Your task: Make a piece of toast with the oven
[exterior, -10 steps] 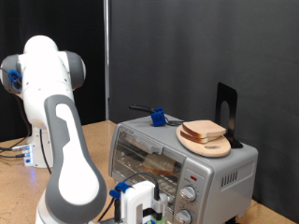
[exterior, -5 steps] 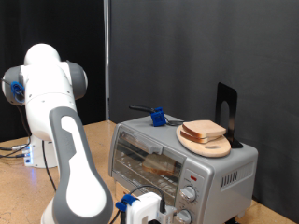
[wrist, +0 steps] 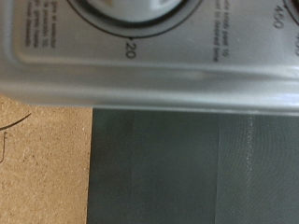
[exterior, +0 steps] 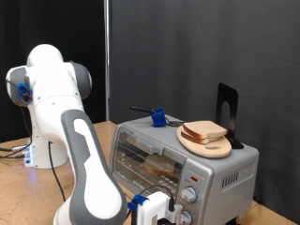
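Exterior view: arm [exterior: 80,155] curves down in the foreground. The hand [exterior: 159,212] sits at the bottom edge of the picture, right in front of the oven [exterior: 183,159], low, near the lower knob [exterior: 184,218]. Upper knob [exterior: 189,195] is just above it. Can't tell if the fingers are spread or pressed together, since they don't show clearly in either view.

Oven door is shut. Through the glass [exterior: 148,155] a browned slice [exterior: 161,167] sits on the rack inside. Two other slices of bread lie stacked on the round wooden plate [exterior: 207,144] on top of the oven, towards the exterior view's right. A black stand [exterior: 227,112] is upright behind the plate. A blue-handled utensil [exterior: 157,116] lies on the oven top, to the plate's left in the exterior view.

Wrist view: very close on the oven front panel [wrist: 149,56]. A dial rim [wrist: 126,7] with a "20" mark [wrist: 129,48] is visible. Below the panel are the tan wooden table [wrist: 42,163] and a dark grey curtain [wrist: 192,168]. No fingers visible here.
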